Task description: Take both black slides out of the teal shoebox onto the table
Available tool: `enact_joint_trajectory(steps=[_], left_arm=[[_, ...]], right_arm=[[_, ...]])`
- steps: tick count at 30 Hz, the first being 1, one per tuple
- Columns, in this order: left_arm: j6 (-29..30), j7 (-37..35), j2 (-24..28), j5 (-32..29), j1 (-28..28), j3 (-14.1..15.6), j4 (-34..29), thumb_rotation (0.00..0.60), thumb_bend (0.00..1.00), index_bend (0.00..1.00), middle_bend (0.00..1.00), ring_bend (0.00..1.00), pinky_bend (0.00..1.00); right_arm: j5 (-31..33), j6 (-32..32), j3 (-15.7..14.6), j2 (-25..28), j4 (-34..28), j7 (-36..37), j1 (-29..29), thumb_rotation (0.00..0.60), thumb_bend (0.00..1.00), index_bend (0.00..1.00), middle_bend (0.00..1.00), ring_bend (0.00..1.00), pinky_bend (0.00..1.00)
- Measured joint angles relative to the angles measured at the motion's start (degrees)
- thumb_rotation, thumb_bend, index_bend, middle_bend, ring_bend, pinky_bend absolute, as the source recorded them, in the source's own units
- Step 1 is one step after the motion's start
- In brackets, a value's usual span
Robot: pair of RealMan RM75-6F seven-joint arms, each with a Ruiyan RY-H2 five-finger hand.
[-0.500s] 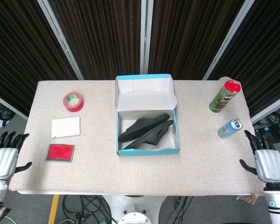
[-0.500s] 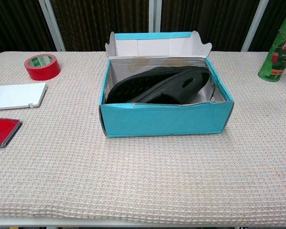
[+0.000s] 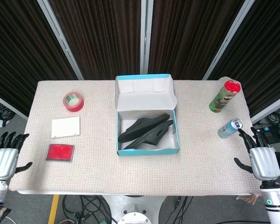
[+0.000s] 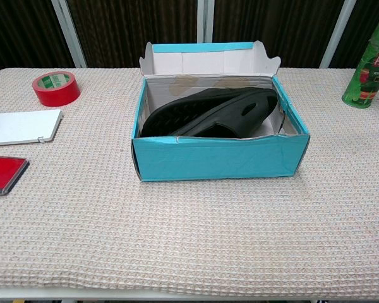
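While both slides (image 3: 145,131) sat untouched in the teal shoebox (image 3: 147,150), you had neither hand anywhere near them. Shoebox was the landmark: mid-table, lid flap (image 3: 145,94) folded up at the far side, so the top was open and reachable from the near side. Slides lay nested together, leaning diagonally across the box floor, soles partly up in the chest view (image 4: 208,112); probably just dropped in as a pair, which means you'd likely have to peel one off the other.

Your left hand (image 3: 3,160) hung off the table edge (image 3: 130,192), well left of the shoebox, fingers spread, holding nothing. Your right hand (image 3: 261,161) was off the edge well right of the shoebox, fingers also apart, empty, close by the blue can (image 3: 230,128). Neither hand showed in the chest view.

Clutter left of the shoebox: red tape roll (image 3: 73,101), white pad (image 3: 66,127), red pad (image 3: 60,152). Right of it: green tube can (image 3: 224,95) and the blue can. Bare cloth near side of the shoebox looked the easiest drop zone. Task read as not begun; watch the blue can on the right reach.
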Motion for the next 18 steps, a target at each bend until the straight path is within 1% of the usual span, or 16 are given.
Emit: enact_joint_trajectory(steps=[4,7,10,13,16,18], left_arm=[[0.4,-0.3,0.1,0.6,0.0,0.1,0.0,0.600,0.06,0.14,0.17,0.08,0.05],[0.6,-0.5,0.2,0.9,0.0,0.1,-0.1,0.600,0.06,0.14,0.17,0.08,0.05],[0.6,-0.5,0.3,1.1,0.0,0.1,-0.1,0.600,0.06,0.14,0.17,0.08,0.05],[0.7,-0.9,0.4,1.3,0.0,0.2,-0.1,0.600,0.06,0.14,0.17,0.08,0.05],[0.7,-1.2,0.4,1.2,0.1,0.2,0.1,0.600,0.06,0.14,0.17,0.08,0.05],[0.6,-1.5,0.3,0.9,0.2,0.2,0.3,0.600,0.06,0.14,0.17,0.08,0.05]], right_arm=[[-3.3,-3.1,0.0,0.6,-0.7,0.0,3.5,0.600,0.08,0.14,0.29,0.03,0.23],[-5.6,-7.2,0.5,0.8,-1.6,-0.2,7.6,0.600,0.09,0.19,0.29,0.03,0.23],[-6.9,-12.7,1.2,0.4,-2.4,-0.8,12.4,0.600,0.09,0.25,0.30,0.03,0.23],[-7.4,-19.4,2.3,-1.1,-2.7,-2.1,17.9,0.600,0.09,0.29,0.30,0.03,0.23],[-7.1,-26.2,3.6,-4.1,-2.2,-4.1,23.8,0.600,0.09,0.31,0.30,0.03,0.23],[-6.4,-29.8,4.7,-7.1,-1.2,-6.0,27.8,0.600,0.09,0.33,0.30,0.03,0.23]])
